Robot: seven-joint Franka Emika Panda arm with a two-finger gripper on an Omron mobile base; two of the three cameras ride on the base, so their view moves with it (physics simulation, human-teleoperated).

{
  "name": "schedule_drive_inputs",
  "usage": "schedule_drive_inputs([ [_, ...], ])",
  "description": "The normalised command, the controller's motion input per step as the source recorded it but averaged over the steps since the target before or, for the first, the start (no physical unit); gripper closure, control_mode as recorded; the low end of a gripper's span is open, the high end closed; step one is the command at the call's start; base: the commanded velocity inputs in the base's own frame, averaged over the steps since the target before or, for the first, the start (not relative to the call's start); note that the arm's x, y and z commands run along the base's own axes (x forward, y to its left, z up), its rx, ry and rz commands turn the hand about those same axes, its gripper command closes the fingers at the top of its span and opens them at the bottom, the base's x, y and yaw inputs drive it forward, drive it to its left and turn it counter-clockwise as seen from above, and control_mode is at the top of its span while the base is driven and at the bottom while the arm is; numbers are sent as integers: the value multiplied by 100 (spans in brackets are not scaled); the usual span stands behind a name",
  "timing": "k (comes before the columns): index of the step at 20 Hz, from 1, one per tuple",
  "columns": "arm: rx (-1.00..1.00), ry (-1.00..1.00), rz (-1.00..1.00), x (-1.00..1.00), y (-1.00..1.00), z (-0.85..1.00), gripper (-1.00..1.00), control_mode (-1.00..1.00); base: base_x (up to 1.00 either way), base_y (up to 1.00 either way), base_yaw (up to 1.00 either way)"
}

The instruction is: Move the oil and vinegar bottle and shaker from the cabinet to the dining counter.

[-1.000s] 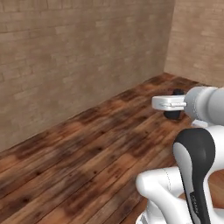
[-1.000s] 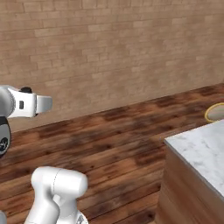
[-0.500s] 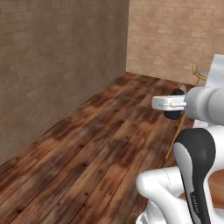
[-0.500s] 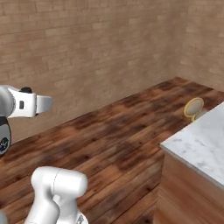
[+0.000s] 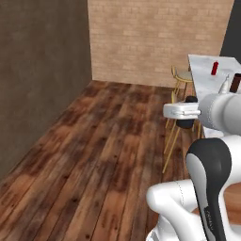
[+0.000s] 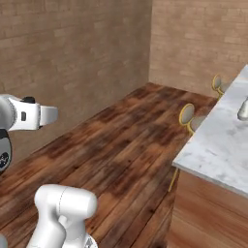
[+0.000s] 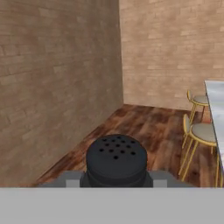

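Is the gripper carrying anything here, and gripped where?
Yes: the black shaker, its perforated cap facing the hand camera. The gripper holds it by the body below the cap.

The dining counter [image 6: 220, 145] enters from the right: white-grey marble top, reddish wood-panelled front below its near corner. The oil and vinegar bottle [image 6: 243, 110] stands on the marble at the right frame edge, cut off by it, only a pale rounded part visible. Two stools [image 6: 189, 116] with round seats and gold legs stand along the counter's left edge, one near, one further back by the far wall. Dark plank floor runs to two brick walls meeting in a corner.
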Motion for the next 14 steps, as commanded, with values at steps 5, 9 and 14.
schedule_drive_inputs([
  [5, 0, 0, 0, 0, 0, 0, 100, 100, 67, 39, -45],
  [9, 0, 0, 0, 0, 0, 0, 100, 100, 69, 40, -44],
  [14, 0, 0, 0, 0, 0, 0, 100, 100, 72, 43, -38],
])
